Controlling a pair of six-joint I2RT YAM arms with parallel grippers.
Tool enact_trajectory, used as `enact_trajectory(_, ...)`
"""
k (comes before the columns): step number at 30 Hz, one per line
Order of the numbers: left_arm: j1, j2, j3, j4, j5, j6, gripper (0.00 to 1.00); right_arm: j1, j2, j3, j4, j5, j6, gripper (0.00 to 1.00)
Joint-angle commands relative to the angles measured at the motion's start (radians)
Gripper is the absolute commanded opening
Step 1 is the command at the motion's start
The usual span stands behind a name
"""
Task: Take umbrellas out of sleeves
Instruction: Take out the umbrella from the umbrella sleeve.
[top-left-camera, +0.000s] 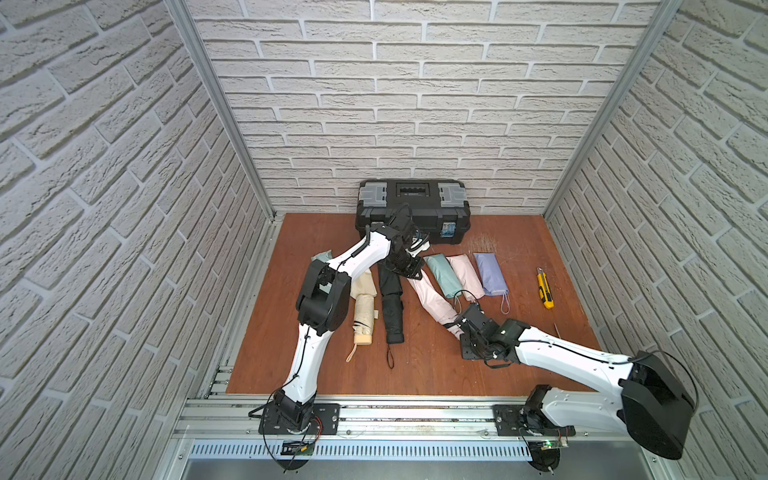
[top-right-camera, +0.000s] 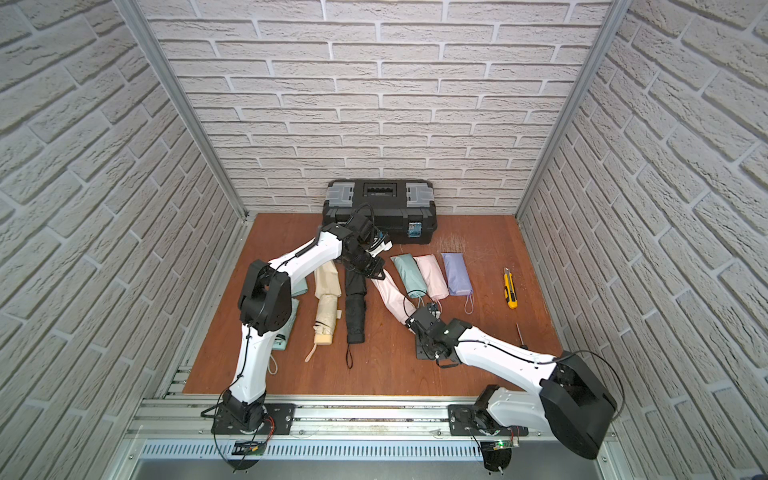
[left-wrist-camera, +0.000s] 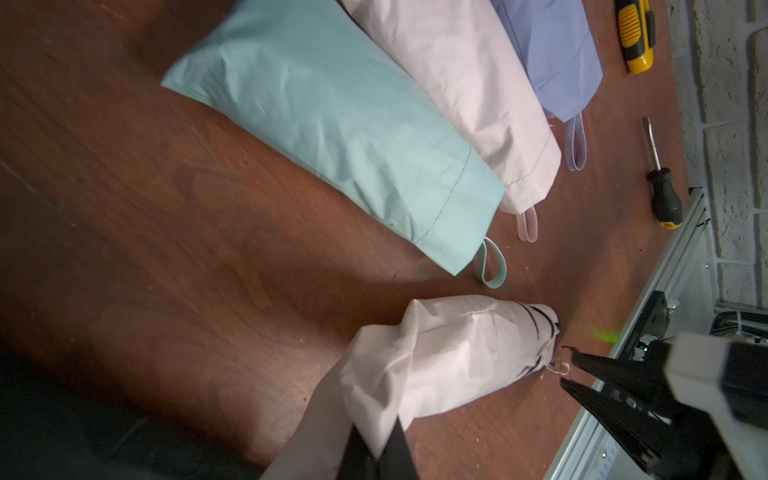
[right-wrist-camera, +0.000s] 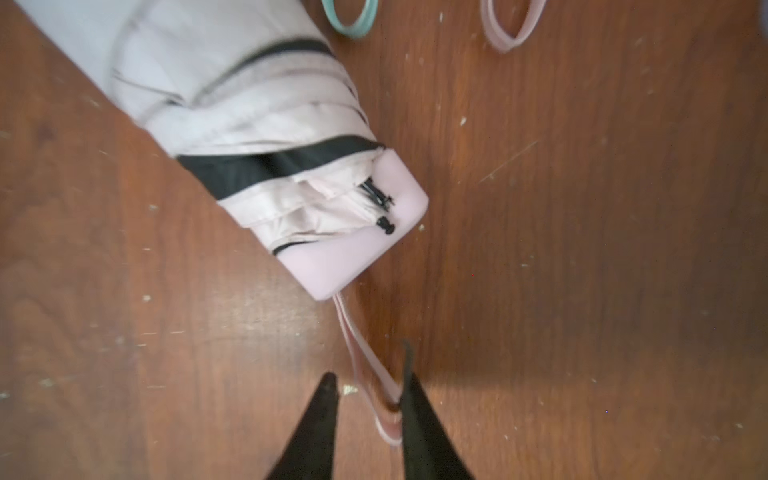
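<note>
1. Left gripper: I am reading it as clenched on the far end of the pink sleeve. The fabric is bunching just ahead of the pinch.
2. Right gripper: released. Its jaws are standing apart just short of the handle, and the wrist loop is lying between them, touching one finger.
3. Pink umbrella: it is lying slantwise on the table, between the two grippers. Its handle and dark strap are showing outside the sleeve mouth, and the rest is sitting inside.
4. Edges:
   - The toolbox is standing against the back wall, just behind the left gripper.
   - The mint sleeve, the second pink sleeve and the lavender sleeve are lying side by side, full. The mint one's loop is ending near the pink umbrella.
   - The black umbrella is lying on the left side, with a strip of bare board between it and the pink sleeve.
5. Open room: I am seeing bare board from the right gripper toward the front rail. The utility knife and the screwdriver are lying near the right wall, well apart from both grippers.
</note>
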Motion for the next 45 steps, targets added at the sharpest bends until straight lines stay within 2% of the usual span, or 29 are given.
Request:
enact_trajectory(1,-0.002,0.014,0.031,-0.033,-0.006,0.016,0.0,-0.001,-0.085,0.085,-0.1,0.081,-0.116,0.59)
enact_trajectory(3,-0.005,0.028,0.048,-0.035,0.004,0.015,0.0,-0.014,-0.098,0.114,-0.103,0.09,-0.153,0.77)
enact_trajectory(4,-0.011,0.034,0.06,-0.039,0.005,0.015,0.0,-0.028,-0.097,0.124,-0.095,0.085,-0.166,0.78)
enact_trajectory(10,-0.026,0.061,0.097,-0.044,-0.004,0.006,0.0,-0.125,0.026,0.191,-0.002,-0.142,-0.325,0.79)
enact_trajectory(16,-0.028,0.069,0.118,-0.058,-0.012,0.002,0.0,-0.177,0.229,0.275,0.016,-0.197,-0.411,0.8)
enact_trajectory(26,-0.029,0.064,0.111,-0.071,-0.013,0.008,0.0,-0.21,0.376,0.313,0.101,-0.245,-0.456,0.8)
enact_trajectory(35,-0.018,0.069,0.116,-0.077,-0.011,0.014,0.0,-0.21,0.451,0.295,0.136,-0.252,-0.45,0.78)
enact_trajectory(45,-0.011,0.072,0.115,-0.075,-0.01,0.015,0.0,-0.173,0.399,0.261,0.16,-0.402,-0.394,0.77)
